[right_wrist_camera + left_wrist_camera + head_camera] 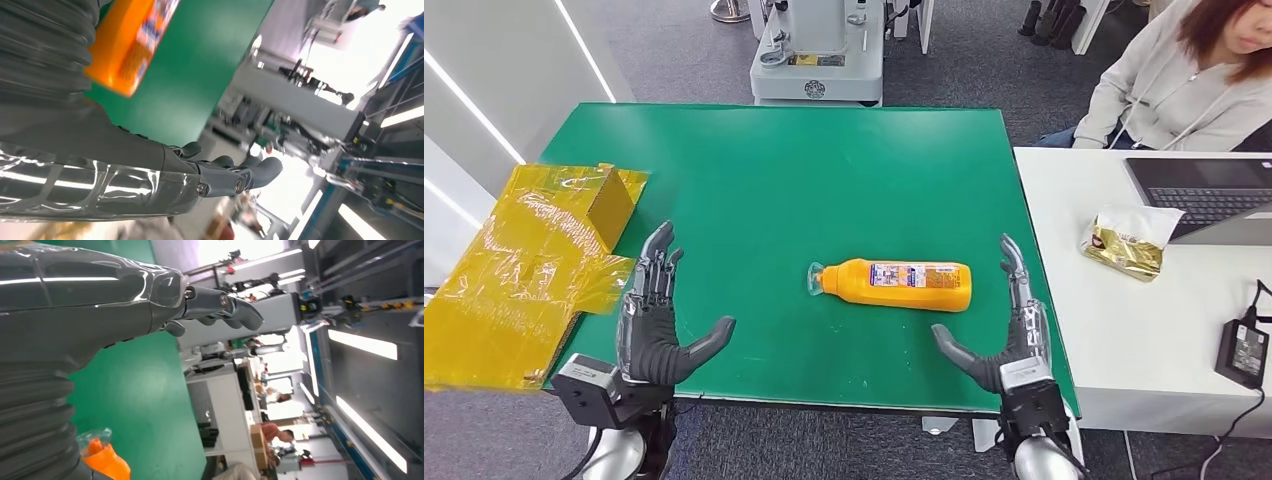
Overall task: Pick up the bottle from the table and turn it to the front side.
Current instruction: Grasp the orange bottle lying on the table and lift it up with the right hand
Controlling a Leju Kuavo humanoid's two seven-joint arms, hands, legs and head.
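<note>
An orange bottle (pixel 902 284) with a clear cap lies on its side on the green table (pixel 774 170), cap toward the left, label facing up. My left hand (pixel 656 320) hovers open at the table's front left, well left of the bottle. My right hand (pixel 1009 335) is open at the front right, just right of and nearer than the bottle's base. The bottle's capped end (pixel 102 460) appears by the left hand (pixel 100 305) in the left wrist view. Its orange base (pixel 132 45) sits close to the right hand (pixel 150 170) in the right wrist view.
Crumpled yellow film and a yellow box (pixel 534 260) overhang the table's left edge. A white desk (pixel 1144 330) to the right holds a laptop (pixel 1204 195), a gold packet (pixel 1129 240) and a power adapter (pixel 1242 350). A person (pixel 1184 75) sits behind it. A machine base (pixel 819 55) stands beyond the table.
</note>
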